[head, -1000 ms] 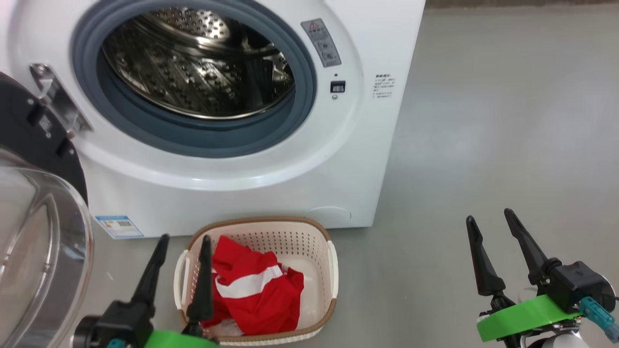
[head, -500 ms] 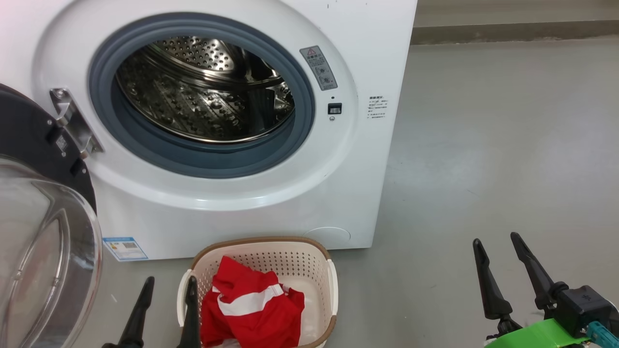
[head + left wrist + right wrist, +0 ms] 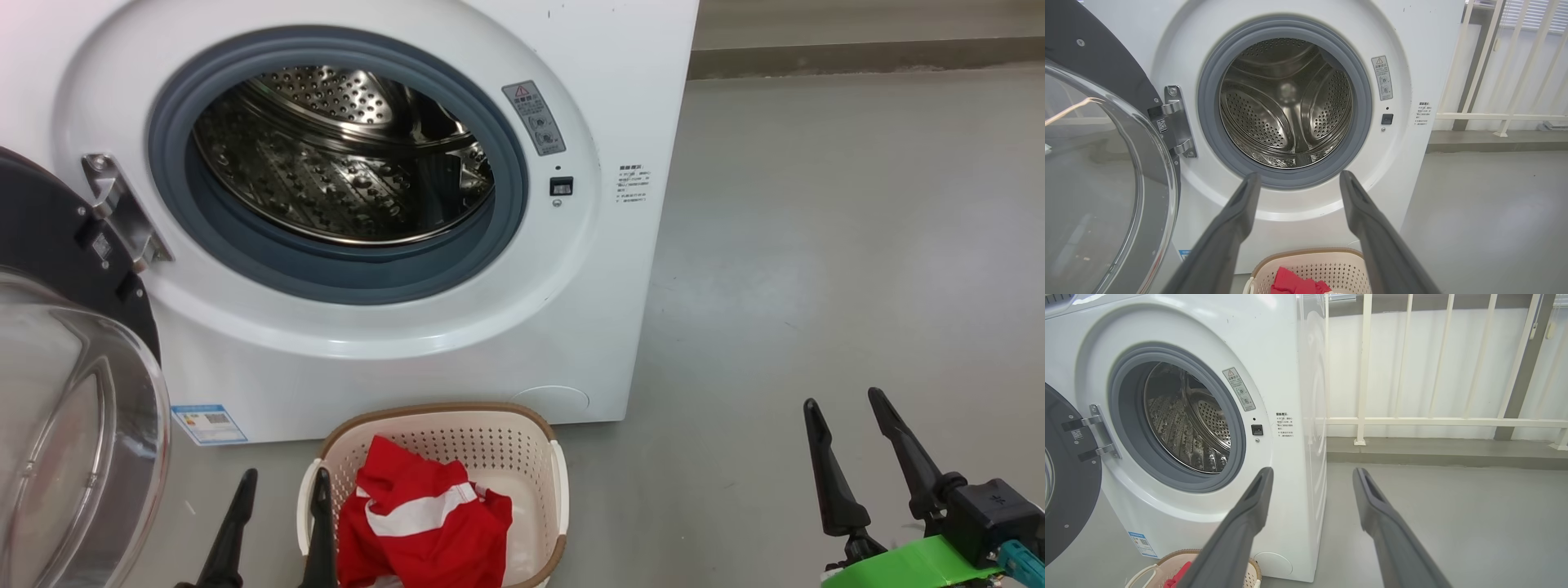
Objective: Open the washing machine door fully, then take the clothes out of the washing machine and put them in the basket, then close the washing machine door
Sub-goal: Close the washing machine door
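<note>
Item one: the washing machine (image 3: 408, 367) is standing on the grey floor (image 3: 816, 245), its opening unobstructed. The steel drum (image 3: 343, 155) is showing bare inside the grey gasket (image 3: 326, 278), with no fabric seen in it.

Item two: the washing machine door (image 3: 41, 237) is hanging wide open at 9 o'clock of the opening, on its metal hinge (image 3: 122, 208). Its clear glass bowl is bulging toward the robot.

Item three: the basket (image 3: 482, 437) is sitting on the floor at 6 o'clock of the machine, close to its front. The clothes (image 3: 424, 523), red with a white stripe, are lying bunched inside, toward the basket's 9 o'clock side. A blue label (image 3: 208, 423) is showing on the machine's lower front corner, at the basket's 10 o'clock.

Item four: the left claw (image 3: 284, 478) is hovering at 7 o'clock of the head view, its fingers spread apart and gripping nothing. One finger is overlapping the basket's near handle; contact cannot be judged.

Item five: the right claw (image 3: 842, 400) is hovering over bare floor at 5 o'clock, well apart from the basket. It is likewise gaping and carrying nothing, with a green band (image 3: 914, 567) wrapping its wrist.

Item six: a white railing (image 3: 1412, 375) is standing behind the machine, at its 3 o'clock.
</note>
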Robot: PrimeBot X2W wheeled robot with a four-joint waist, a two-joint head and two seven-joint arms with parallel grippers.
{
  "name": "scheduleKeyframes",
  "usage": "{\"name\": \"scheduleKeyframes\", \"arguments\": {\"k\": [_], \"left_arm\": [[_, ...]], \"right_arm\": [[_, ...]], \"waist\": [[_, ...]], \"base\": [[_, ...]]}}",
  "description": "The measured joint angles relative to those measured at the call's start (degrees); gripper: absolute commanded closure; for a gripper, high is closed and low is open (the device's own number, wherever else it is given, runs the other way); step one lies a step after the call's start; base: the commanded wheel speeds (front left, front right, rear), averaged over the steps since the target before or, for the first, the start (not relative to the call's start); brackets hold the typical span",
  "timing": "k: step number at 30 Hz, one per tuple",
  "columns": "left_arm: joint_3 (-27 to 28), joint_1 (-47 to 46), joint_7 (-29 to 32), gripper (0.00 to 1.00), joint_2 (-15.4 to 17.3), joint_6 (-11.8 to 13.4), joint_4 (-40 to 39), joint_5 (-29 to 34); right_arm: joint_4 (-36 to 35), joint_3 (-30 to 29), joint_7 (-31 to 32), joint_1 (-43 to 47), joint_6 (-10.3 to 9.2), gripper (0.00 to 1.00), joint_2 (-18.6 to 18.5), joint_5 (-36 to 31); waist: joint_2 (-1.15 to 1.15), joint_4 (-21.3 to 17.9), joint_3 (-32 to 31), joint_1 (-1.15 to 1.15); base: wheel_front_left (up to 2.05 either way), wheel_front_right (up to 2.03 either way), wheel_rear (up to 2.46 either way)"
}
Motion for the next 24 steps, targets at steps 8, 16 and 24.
{"name": "scheduleKeyframes", "arguments": {"k": [8, 16, 24], "left_arm": [[-0.2, 0.3, 0.0, 0.0, 0.0, 0.0, -0.1, 0.5], [-0.4, 0.4, 0.0, 0.0, 0.0, 0.0, -0.5, 0.5], [-2.0, 0.5, 0.0, 0.0, -0.2, -0.1, -0.3, 1.4]], "right_arm": [[-0.1, -0.1, 0.2, 0.9, 0.0, 0.0, 0.0, -0.2], [-0.2, -0.1, 0.2, 0.9, 0.0, 0.0, 0.0, -0.2], [-0.4, -0.1, 0.2, 0.9, 0.0, 0.0, 0.0, -0.2]], "waist": [[0.0, 0.0, -0.1, 0.0], [0.0, 0.5, 0.2, 0.0], [0.0, 1.0, 0.7, 0.0]], "base": [[-0.86, 0.86, 0.0], [-1.38, 1.38, 0.0], [-0.41, 0.41, 0.0]]}}
